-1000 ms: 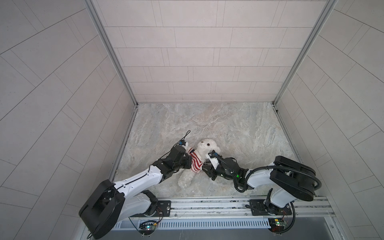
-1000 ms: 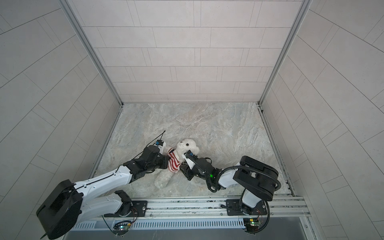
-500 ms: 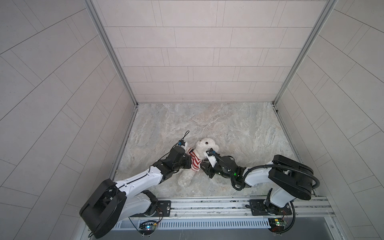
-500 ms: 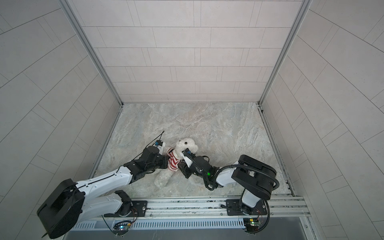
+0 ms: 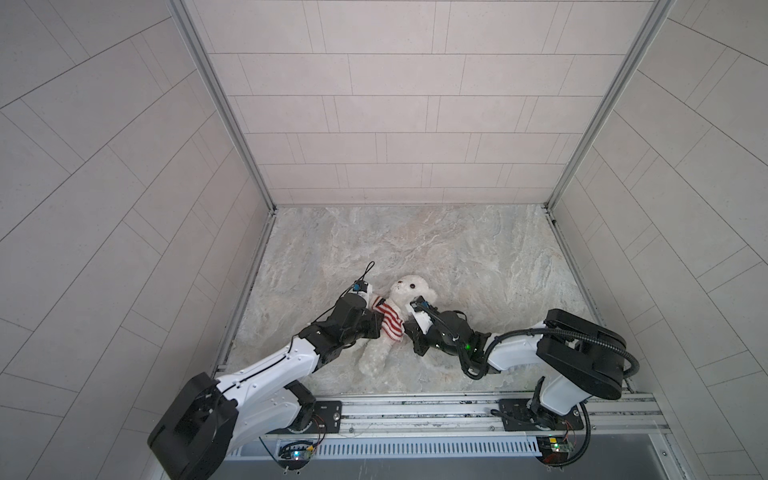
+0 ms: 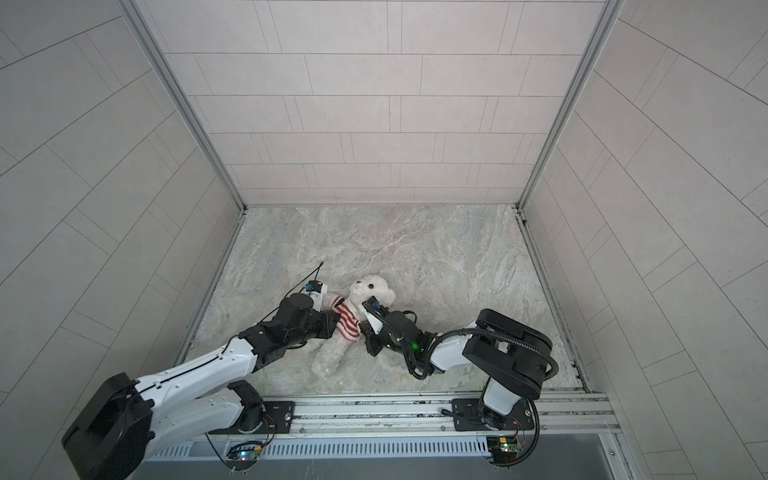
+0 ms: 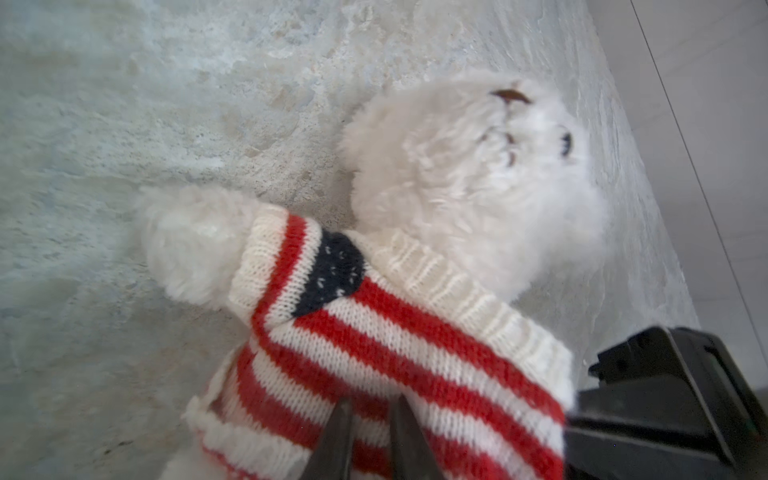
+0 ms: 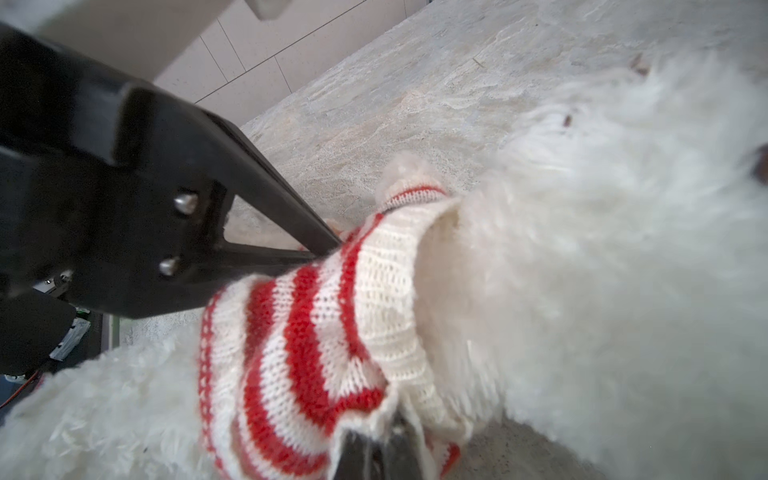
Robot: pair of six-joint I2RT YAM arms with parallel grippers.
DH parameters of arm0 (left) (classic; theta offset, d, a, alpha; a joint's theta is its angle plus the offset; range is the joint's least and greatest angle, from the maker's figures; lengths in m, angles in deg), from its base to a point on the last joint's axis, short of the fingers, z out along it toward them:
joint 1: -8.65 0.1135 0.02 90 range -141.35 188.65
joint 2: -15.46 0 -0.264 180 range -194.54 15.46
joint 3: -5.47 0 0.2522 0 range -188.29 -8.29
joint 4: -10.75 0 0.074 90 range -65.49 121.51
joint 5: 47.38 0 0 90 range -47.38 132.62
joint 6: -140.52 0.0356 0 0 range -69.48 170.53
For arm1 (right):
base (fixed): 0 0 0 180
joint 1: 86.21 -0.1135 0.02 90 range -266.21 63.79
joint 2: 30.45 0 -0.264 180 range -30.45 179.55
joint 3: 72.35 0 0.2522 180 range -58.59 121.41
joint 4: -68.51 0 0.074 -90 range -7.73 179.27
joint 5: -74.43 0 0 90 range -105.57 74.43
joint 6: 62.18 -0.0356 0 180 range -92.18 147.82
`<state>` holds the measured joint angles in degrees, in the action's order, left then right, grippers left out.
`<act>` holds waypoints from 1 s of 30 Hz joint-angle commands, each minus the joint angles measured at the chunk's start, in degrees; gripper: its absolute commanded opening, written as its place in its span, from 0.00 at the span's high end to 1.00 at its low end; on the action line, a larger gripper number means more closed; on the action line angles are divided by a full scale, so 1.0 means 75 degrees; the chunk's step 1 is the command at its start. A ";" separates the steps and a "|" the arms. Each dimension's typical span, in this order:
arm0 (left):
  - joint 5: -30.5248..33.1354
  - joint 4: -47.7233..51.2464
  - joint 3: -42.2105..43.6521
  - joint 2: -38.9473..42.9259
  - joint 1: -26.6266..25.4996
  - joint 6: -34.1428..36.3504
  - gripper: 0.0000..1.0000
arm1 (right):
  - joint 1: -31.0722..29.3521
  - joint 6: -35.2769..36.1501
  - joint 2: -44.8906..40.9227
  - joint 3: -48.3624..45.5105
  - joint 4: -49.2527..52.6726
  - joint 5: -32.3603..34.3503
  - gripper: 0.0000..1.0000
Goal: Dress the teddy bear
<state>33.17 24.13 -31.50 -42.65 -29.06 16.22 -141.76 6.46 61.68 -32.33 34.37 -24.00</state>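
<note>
at the sweater edge [image 8: 388, 401], right jaws pinch shut; left jaws barely parted; open floor [image 5: 457, 257] beyond.

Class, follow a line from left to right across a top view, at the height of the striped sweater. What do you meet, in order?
In order: left gripper → striped sweater → right gripper. The teddy bear spreads across all three, so it has no single place in the order.

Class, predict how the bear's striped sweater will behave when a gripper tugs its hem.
Probably floppy and stretchy: the striped sweater bunches into folds where the right gripper pinches its hem. Its coarse knit likely grips rather than slips. The light-looking teddy bear may drag along.
</note>
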 commanded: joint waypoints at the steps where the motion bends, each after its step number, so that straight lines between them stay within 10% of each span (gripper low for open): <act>1: -0.0137 0.0946 -0.0239 0.0629 -0.0080 0.0054 0.64 | -0.0047 0.0060 -0.0361 0.0132 0.0179 0.0153 1.00; 11: -0.0180 0.1791 -0.0261 0.2552 -0.0770 -0.0802 0.39 | -0.0131 0.0161 -0.1113 0.0220 0.1011 0.0496 1.00; 27: 0.0327 0.0590 -0.0129 0.1064 -0.1442 -0.1614 0.64 | -0.0620 0.0235 -0.1410 0.0413 0.1366 0.0842 1.00; 30: 0.0519 0.0644 -0.0095 0.1050 -0.1451 -0.1660 0.81 | -0.0632 0.0247 -0.1499 0.0388 0.1393 0.0802 1.00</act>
<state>34.52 29.90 -32.39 -34.71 -39.77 4.00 -145.91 8.05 52.42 -30.88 45.73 -18.12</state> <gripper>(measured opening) 0.224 0.059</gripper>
